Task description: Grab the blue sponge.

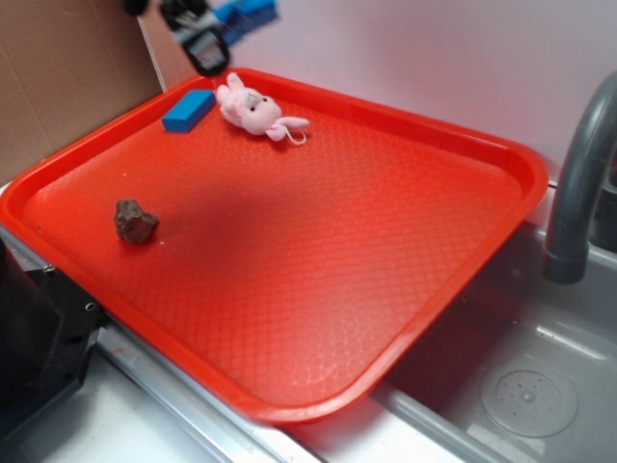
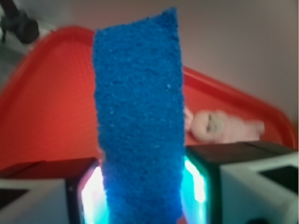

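The red tray lay tilted across the edge of the sink, beside the grey faucet. Three things rested inside it: a small blue block near the far left rim, a pink plush bunny just beside the block, and a brown lumpy rock on the left side, well apart from the other two. The rest of the tray floor was bare patterned plastic.

The tool was at the top edge of the exterior view, above the tray's far corner, with the blue sponge in it, lifted off the tray. In the wrist view the blue sponge stood upright, filling the middle of the picture, its rough porous face toward the camera. The tool was closed against both sides of the sponge's lower end, the fingers pressing it between them. Behind the sponge, the bunny lay on the tray.
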You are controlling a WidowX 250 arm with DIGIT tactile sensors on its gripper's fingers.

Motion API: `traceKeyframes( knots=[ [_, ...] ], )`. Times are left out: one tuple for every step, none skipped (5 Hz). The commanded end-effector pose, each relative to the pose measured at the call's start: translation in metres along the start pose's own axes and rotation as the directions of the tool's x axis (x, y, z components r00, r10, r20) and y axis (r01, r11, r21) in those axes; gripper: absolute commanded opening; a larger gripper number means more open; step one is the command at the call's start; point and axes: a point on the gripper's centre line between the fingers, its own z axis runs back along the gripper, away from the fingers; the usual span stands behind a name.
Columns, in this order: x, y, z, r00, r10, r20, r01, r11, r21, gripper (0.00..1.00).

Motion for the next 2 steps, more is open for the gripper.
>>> traceKeyframes(
  knots=[
    [0.008, -0.018, 0.025, 0.947, 0.321, -0.023, -0.320, 0.947, 0.016, 0.00],
    [0.017, -0.023, 0.006, 0.932, 0.323, -0.167, -0.303, 0.944, 0.132, 0.00]
  ],
)
